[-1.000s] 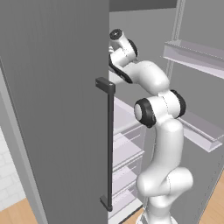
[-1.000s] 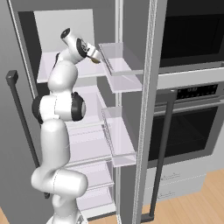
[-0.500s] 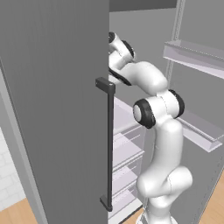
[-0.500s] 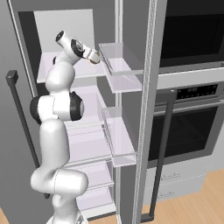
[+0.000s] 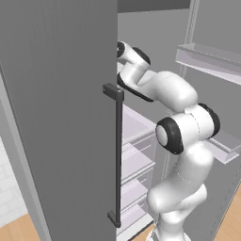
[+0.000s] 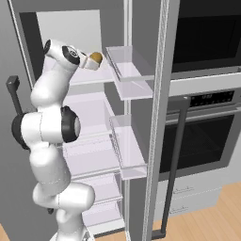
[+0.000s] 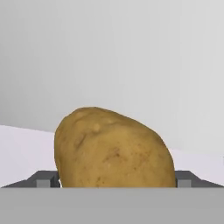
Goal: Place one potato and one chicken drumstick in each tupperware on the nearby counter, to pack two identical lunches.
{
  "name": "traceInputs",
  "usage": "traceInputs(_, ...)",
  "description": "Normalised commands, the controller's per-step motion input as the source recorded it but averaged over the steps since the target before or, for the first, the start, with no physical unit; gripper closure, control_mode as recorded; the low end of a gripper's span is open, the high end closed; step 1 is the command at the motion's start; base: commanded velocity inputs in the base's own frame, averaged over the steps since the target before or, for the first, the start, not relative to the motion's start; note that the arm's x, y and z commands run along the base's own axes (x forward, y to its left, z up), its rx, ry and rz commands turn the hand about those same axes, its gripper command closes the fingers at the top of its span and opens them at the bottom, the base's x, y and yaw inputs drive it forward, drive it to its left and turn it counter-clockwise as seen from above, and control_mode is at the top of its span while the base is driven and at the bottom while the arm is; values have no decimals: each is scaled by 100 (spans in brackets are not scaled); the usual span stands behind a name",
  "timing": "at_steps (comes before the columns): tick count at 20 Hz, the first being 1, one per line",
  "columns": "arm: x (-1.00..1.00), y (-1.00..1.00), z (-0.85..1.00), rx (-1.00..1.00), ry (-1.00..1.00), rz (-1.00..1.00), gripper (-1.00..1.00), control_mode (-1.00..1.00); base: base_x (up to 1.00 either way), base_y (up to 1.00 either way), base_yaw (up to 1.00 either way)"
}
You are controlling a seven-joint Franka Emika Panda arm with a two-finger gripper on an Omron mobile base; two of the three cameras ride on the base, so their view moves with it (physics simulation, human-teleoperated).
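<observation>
A tan-yellow potato [image 7: 113, 151] fills the lower middle of the hand view, held off a pale fridge shelf [image 7: 22, 144]. My gripper [image 7: 112, 183] is closed, and its two dark fingertips grip the potato's left and right sides. In the right base view the potato [image 6: 97, 57] sits at the end of the gripper [image 6: 89, 61], above the upper fridge shelf [image 6: 80, 77]. The chicken drumstick, the tupperware and the counter are out of view.
The grey fridge door [image 5: 56, 117] with its dark bar handle [image 5: 116, 155] stands open close on the arm's left. Clear door bins [image 6: 132, 70] hang to the right of the hand. Glass shelves [image 6: 89, 155] lie below, and a black wall oven [image 6: 202, 132] is further right.
The wrist has swung left and a little lower, drawing back out of the fridge, with the hand still pointing at the upper shelf. The jaws have narrowed very slightly.
</observation>
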Motion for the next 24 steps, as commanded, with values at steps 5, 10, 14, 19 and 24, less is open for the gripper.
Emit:
traceInputs(5, -100, -28, 48, 4, -3, 3, 100, -100, 0, 0, 0)
traceInputs(10, -100, -64, 0, 9, -15, 19, 100, -100, 0, 0, 0)
traceInputs(14, -100, -41, 8, 6, -21, 31, 100, -100, 0, 0, 0)
traceInputs(19, -100, 1, 4, -1, -1, 43, 100, -100, 0, 0, 0)
traceInputs(24, -100, 32, 42, -11, 30, 49, 100, -100, 0, 0, 0)
